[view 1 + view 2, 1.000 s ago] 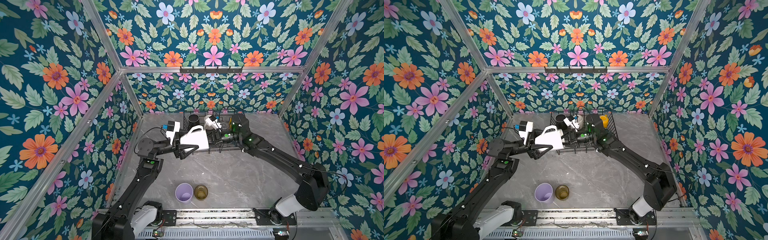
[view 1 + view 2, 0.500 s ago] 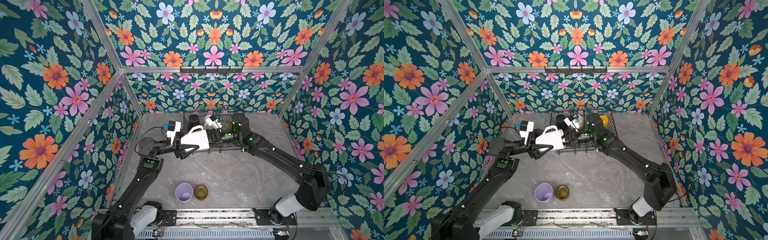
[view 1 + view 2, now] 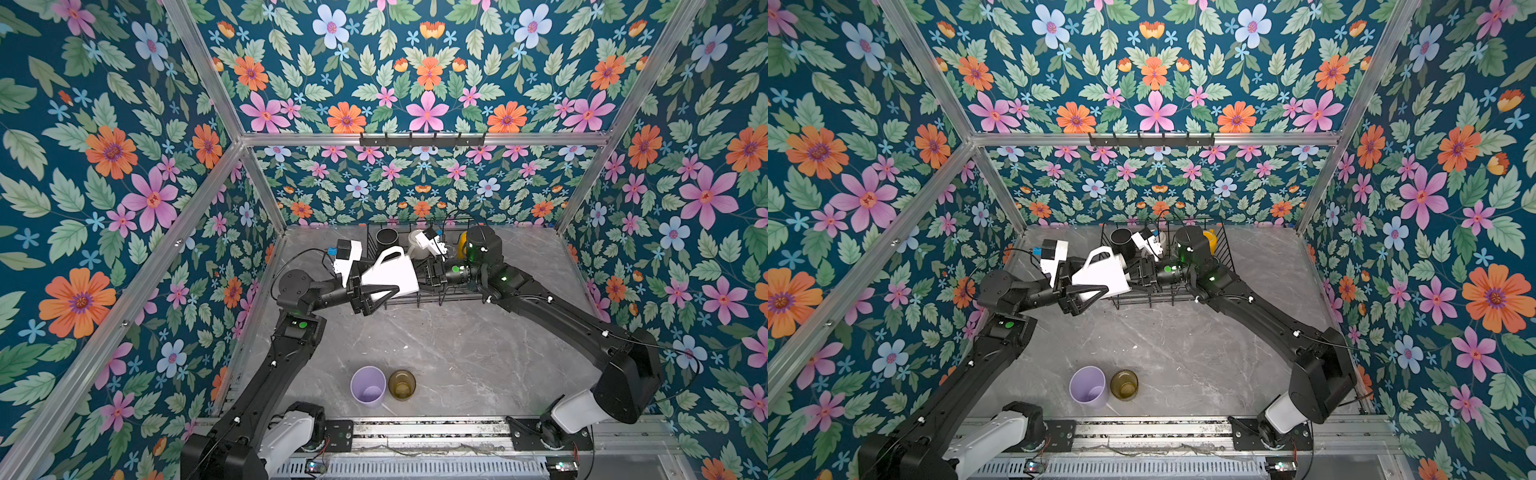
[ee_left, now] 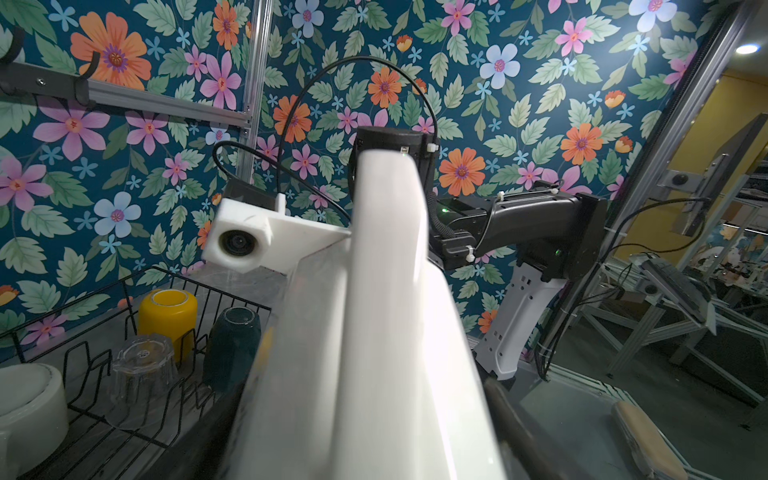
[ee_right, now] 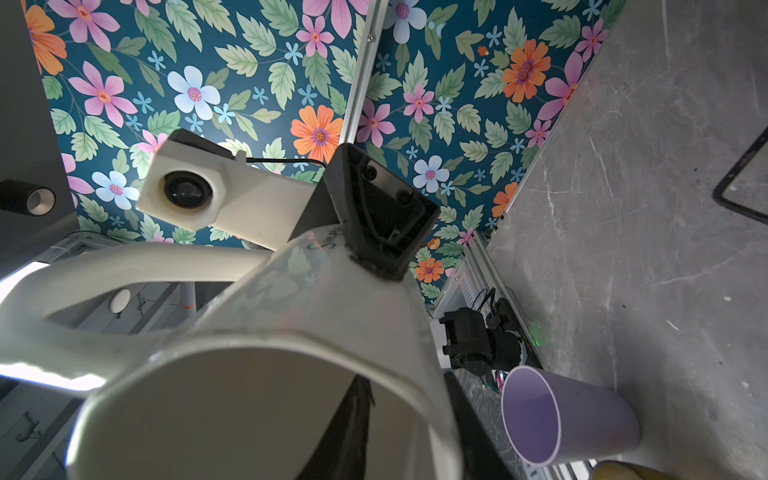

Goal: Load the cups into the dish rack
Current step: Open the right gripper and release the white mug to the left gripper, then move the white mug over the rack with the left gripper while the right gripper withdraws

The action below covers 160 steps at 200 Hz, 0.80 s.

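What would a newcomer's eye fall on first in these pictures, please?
Probably the floral wallpaper on every wall. Next, the white jug, held sideways in the left pincer at the near-left corner of the rack, with the right pincer at its mouth. A lilac tumbler and amber glass stand side by side near the front edge of the table.

The walls [image 3: 415, 62] are dark blue with green leaves and pink, orange and pale blue flowers. The table [image 3: 457, 357] is grey with thin white lines. In the middle, a white jug [image 3: 390, 274] and a black rack [image 3: 436, 297]. Low down, a light purple cup [image 3: 367, 384] and a brown-yellow glass [image 3: 402, 384].
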Tool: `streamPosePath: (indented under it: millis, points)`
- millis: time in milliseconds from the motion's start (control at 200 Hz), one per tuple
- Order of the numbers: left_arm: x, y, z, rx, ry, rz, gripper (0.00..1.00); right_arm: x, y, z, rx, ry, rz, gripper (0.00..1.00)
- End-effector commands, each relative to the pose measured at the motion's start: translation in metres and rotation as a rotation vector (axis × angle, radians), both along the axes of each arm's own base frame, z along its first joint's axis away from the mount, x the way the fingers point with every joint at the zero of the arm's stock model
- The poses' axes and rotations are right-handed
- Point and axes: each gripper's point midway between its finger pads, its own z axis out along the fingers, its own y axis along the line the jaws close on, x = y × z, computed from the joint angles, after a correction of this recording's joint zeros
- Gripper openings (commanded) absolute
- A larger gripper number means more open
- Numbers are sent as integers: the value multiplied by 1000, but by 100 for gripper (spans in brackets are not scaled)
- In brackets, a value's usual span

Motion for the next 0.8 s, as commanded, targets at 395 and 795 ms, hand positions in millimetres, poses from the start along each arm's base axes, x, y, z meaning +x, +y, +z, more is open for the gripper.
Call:
streamPosePath:
  millis: [395,795]
  points:
    - [37,8,9,37,-4,203,0,48,-66,-44,-119,86,-371,53]
    - [102,20,-26,227,225,428,0,50,-164,-93,-561,-96,-797,83]
